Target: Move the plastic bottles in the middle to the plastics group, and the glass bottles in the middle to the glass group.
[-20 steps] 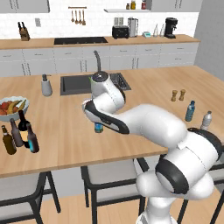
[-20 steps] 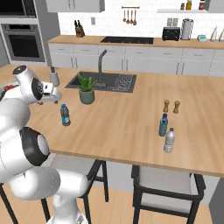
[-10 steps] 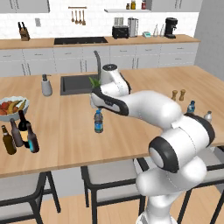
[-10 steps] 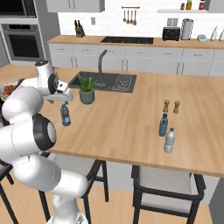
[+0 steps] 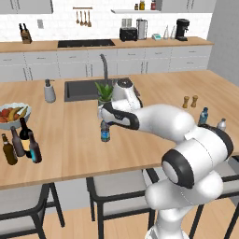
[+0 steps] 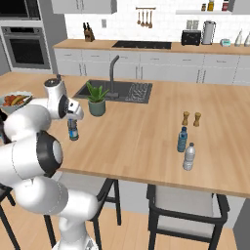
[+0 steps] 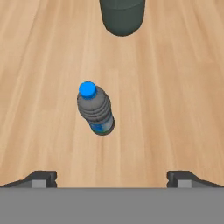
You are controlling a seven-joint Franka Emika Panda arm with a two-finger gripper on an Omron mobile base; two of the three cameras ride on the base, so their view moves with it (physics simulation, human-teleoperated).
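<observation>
The small clear water bottle (image 7: 96,109) with a blue cap and blue label band stands upright on the wooden island (image 5: 70,121). It also appears mid-island as the water bottle (image 5: 105,131) and, from the other side, as the water bottle (image 6: 73,130). My gripper (image 7: 111,178) hangs open above it, both tips wide apart with nothing between them, and the cap is still well below and ahead of the fingertips. At the right stand the plastics group's blue-tinted bottle (image 5: 203,116) and clear bottle (image 5: 221,124). The black wine bottle (image 5: 24,130) and beer bottle (image 5: 33,148) stand at the left beside two brown bottles (image 5: 8,149).
A potted plant (image 5: 105,93) stands just behind the water bottle, in front of the sink (image 5: 79,88). A fruit bowl (image 5: 14,114) sits behind the glass bottles. Two wooden shakers (image 5: 190,101) stand near the plastics group. A soap dispenser (image 5: 49,91) is left of the sink.
The arm has swung and stretched out, carrying the open hand to a spot near the water bottle. The bottle has stayed where it was.
</observation>
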